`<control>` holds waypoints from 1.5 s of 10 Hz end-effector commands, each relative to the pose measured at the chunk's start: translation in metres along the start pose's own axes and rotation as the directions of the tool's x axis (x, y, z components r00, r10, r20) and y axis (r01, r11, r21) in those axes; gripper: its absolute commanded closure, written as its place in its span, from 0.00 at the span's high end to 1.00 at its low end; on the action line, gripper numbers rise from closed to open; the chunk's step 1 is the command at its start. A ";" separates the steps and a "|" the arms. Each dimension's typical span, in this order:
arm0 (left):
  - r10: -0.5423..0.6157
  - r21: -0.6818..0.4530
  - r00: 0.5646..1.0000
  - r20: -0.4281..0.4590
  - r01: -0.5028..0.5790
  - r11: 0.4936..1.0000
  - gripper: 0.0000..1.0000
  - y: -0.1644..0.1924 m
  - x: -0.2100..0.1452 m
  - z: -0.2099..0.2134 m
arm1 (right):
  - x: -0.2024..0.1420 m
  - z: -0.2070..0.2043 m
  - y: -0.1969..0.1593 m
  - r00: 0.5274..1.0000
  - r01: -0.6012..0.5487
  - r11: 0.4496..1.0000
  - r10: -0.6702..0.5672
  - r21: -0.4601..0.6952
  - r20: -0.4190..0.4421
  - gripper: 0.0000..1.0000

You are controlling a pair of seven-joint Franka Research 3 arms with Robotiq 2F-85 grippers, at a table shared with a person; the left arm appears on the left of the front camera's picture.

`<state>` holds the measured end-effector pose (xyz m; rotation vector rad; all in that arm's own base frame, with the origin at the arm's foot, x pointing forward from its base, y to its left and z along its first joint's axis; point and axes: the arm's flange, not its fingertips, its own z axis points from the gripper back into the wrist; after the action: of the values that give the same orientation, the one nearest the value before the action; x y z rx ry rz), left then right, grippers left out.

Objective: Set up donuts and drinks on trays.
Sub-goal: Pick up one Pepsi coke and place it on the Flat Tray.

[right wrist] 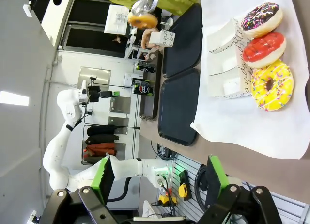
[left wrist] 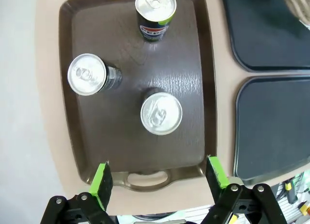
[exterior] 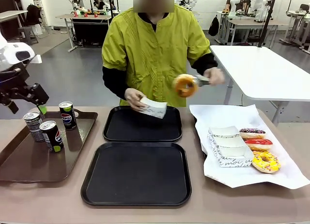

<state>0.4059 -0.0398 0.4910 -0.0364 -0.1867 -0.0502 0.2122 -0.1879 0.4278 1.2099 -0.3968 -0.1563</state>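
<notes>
Left of the near black rectangular plastic tray (exterior: 135, 202), the left gripper (left wrist: 159, 175) hangs wide open and empty over three slim dark soda cans (exterior: 52, 136) on a glossy brown tray (exterior: 24, 170). Beyond the near tray, a person's hand (exterior: 213, 77) holds a golden-brown ring donut (exterior: 185, 85) in tongs. To its right, three frosted donuts (exterior: 258, 144) lie on white paper (exterior: 232, 175). Farther right, the right gripper (right wrist: 159, 171) stands wide open and empty.

1. My front camera looks from the robot's side across the table (exterior: 218, 204) at the person (exterior: 150, 44) opposite.
2. My left wrist camera faces straight down, fairly close over the brown tray (left wrist: 186, 73) and its cans (left wrist: 161, 113); the front view shares both.
3. My right wrist camera, rolled sideways, looks along the table past the donuts (right wrist: 264, 48) to the black trays (right wrist: 177, 107); the front view shares these.
</notes>
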 end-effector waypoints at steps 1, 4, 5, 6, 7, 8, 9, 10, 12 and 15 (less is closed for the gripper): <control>0.061 0.032 0.998 -0.017 -0.060 0.998 1.00 -0.011 0.016 -0.019 | 0.001 0.000 0.000 1.000 -0.012 1.000 0.012 0.021 0.006 1.00; 0.100 0.056 0.994 -0.032 -0.099 0.994 1.00 -0.015 0.027 -0.050 | 0.001 0.000 0.000 1.000 -0.012 1.000 0.012 0.021 0.006 1.00; 0.110 0.054 0.993 -0.041 -0.108 0.993 1.00 -0.013 0.023 -0.057 | 0.001 0.000 0.000 1.000 -0.012 1.000 0.012 0.021 0.006 1.00; 0.113 0.051 0.993 -0.041 -0.111 0.993 1.00 -0.013 0.021 -0.061 | 0.001 0.000 0.000 1.000 -0.012 1.000 0.012 0.021 0.006 1.00; 0.101 0.051 0.994 -0.042 -0.099 0.994 1.00 -0.014 0.024 -0.065 | 0.001 0.000 0.000 1.000 -0.012 1.000 0.012 0.021 0.006 1.00; 0.091 0.059 0.995 -0.051 -0.088 0.994 1.00 -0.013 0.025 -0.073 | 0.001 0.000 0.000 1.000 -0.012 1.000 0.012 0.021 0.006 1.00; 0.088 0.058 0.994 -0.062 -0.084 0.995 1.00 -0.013 0.024 -0.081 | 0.001 0.000 0.000 1.000 -0.012 1.000 0.012 0.021 0.006 1.00; 0.087 0.050 0.994 -0.066 -0.083 0.995 1.00 -0.013 0.022 -0.087 | 0.001 0.000 0.000 1.000 -0.012 1.000 0.012 0.021 0.006 1.00; 0.085 0.053 0.994 -0.067 -0.082 0.995 1.00 -0.012 0.026 -0.098 | 0.001 0.000 0.000 1.000 -0.012 1.000 0.012 0.021 0.006 1.00; 0.090 0.037 0.994 -0.056 -0.088 0.995 1.00 -0.006 0.029 -0.106 | 0.001 0.000 0.000 1.000 -0.012 1.000 0.012 0.021 0.006 1.00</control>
<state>0.4514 -0.0520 0.3940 -0.0222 -0.1056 0.0380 0.2122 -0.1879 0.4278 1.2101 -0.3968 -0.1562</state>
